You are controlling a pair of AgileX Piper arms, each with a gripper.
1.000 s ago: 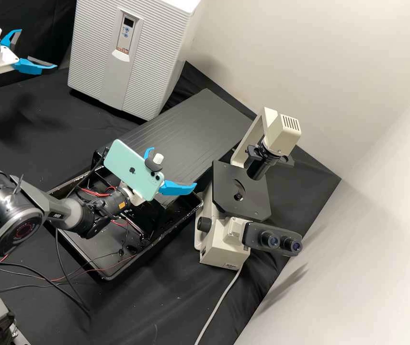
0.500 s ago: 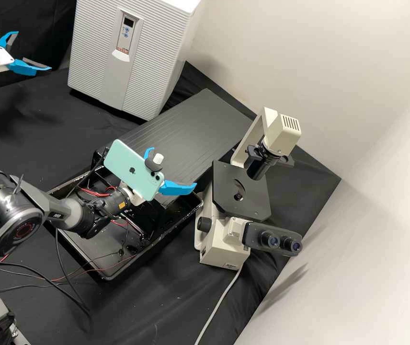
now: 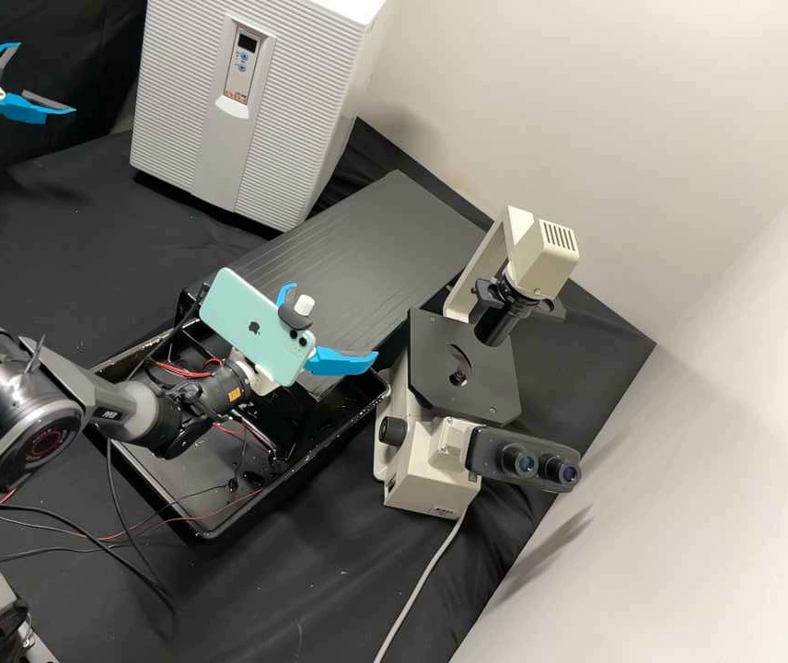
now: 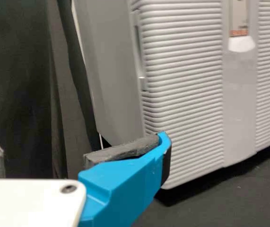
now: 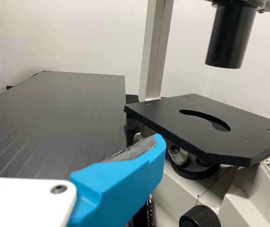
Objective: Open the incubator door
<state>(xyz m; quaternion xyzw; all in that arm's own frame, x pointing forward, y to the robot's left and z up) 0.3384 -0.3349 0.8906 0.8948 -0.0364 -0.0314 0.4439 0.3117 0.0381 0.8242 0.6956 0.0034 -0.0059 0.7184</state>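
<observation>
In the high view, the left gripper (image 3: 46, 78) has drawn farther from the incubator (image 3: 343, 101) since the earlier frames, toward the view's left edge, while the right gripper (image 3: 336, 320) stays where it was. The left one now hangs well apart from the incubator, off to its left, its two blue fingers spread and nothing between them. The incubator's door (image 3: 173, 101), the ribbed front with the small control panel (image 3: 242, 69), sits flush against the body, shut. The right gripper is in front of the incubator and well apart from it, its fingers parted and empty, with a pale green phone (image 3: 251, 322) mounted on it. Beneath that arm is a black tray (image 3: 159, 470), nearer the camera than the incubator. A dark grooved panel (image 3: 394, 239) stretches from beside the incubator toward the microscope (image 3: 426, 479), which is well apart from the incubator, to its right. In the left wrist view, the left gripper (image 4: 73, 130) has a wide gap between its fingers; the incubator's door and one side wall (image 4: 108, 71) rise beyond them. In the right wrist view, one blue finger (image 5: 125, 184) is seen against the grooved panel and the microscope's flat black stage (image 5: 172, 118).
</observation>
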